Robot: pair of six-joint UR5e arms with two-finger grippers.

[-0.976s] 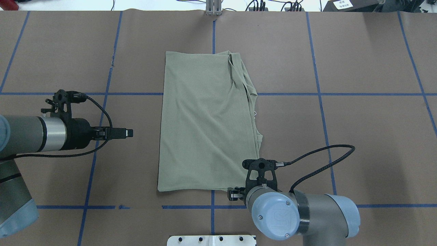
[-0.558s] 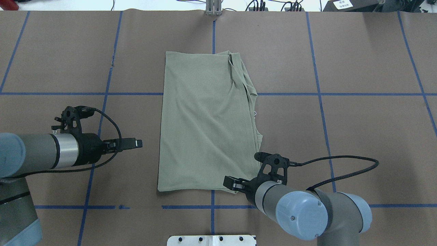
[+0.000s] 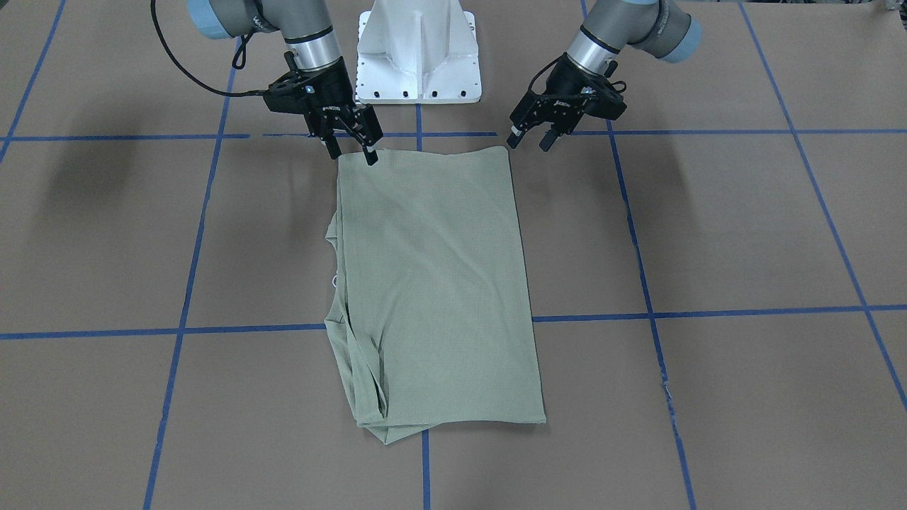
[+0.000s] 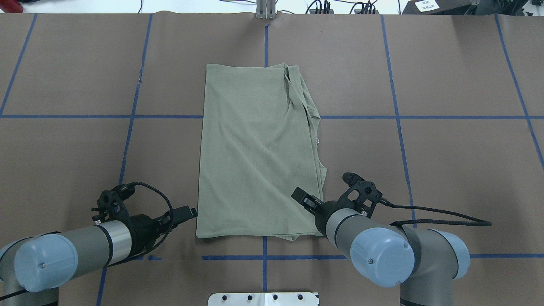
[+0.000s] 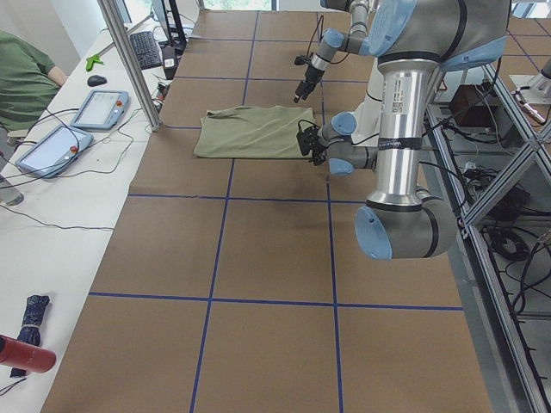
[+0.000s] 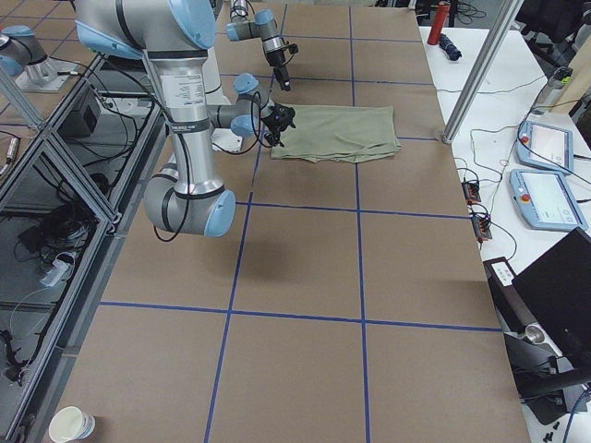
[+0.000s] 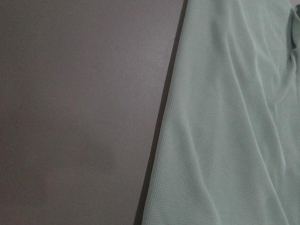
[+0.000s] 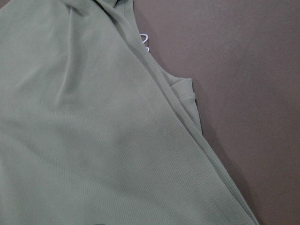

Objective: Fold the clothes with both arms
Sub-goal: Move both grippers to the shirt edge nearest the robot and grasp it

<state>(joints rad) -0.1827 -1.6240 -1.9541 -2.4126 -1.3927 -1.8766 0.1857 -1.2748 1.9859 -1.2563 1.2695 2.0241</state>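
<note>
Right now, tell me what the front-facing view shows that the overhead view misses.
Only the front-facing view shows the fingers of the left gripper and right gripper spread open. Only the overhead view shows cables past the table's far edge. Both show the green shirt folded lengthwise on the table, with a gripper at each corner of the edge nearest the robot.

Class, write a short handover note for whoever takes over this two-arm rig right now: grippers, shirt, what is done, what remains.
Shirt: flat on the table, folded lengthwise into a long strip, layered edges on the robot's right.
Left gripper: open, empty, beside its near left corner.
Right gripper: open, empty, over its near right corner.
Done: lengthwise fold.
Left: likely grip both near corners and fold toward the far end.
</note>
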